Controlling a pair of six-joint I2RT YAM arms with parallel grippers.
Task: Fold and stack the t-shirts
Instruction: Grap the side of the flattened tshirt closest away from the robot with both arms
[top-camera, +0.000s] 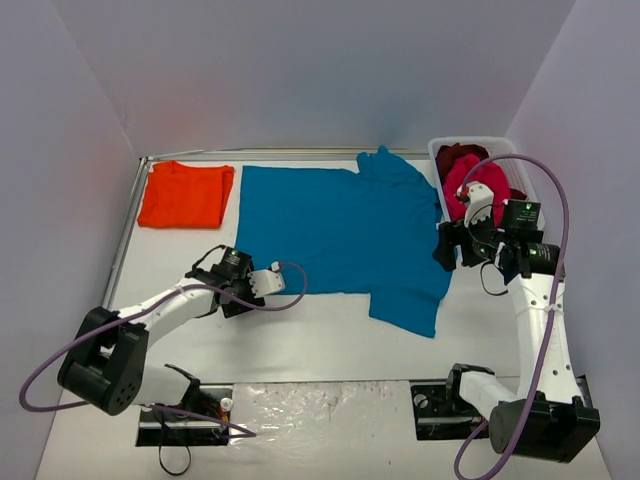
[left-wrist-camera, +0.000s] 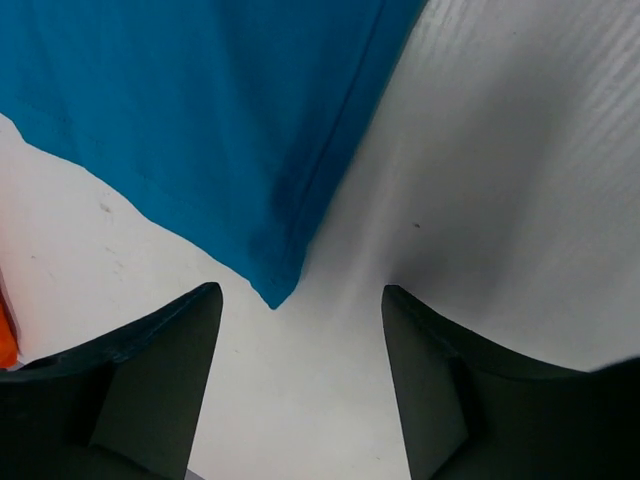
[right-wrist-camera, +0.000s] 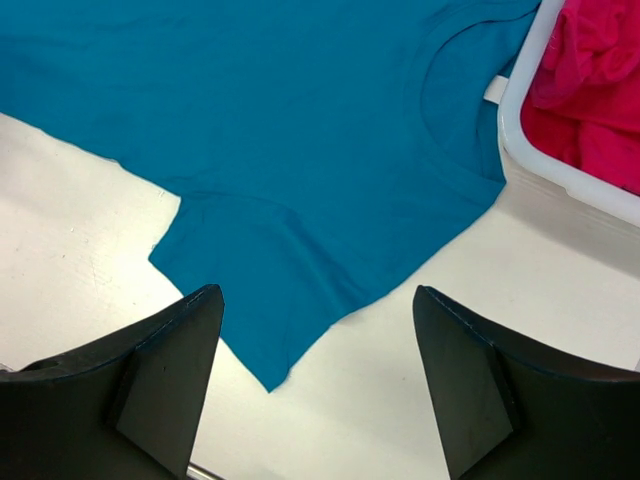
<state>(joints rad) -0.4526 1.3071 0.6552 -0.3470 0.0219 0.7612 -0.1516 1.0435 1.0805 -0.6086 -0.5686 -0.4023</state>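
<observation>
A teal-blue t-shirt lies spread flat mid-table, collar toward the basket. My left gripper hovers at its near-left hem corner; the corner points into the gap between the open fingers of the left gripper, which touch nothing. My right gripper stands open by the shirt's right side, its open jaws above the sleeve. An orange t-shirt lies folded at the back left. Magenta-pink and dark red t-shirts sit crumpled in the basket.
The white slotted basket stands at the back right, its rim close to the teal collar. A metal rail edges the table on the left and back. White walls enclose the workspace.
</observation>
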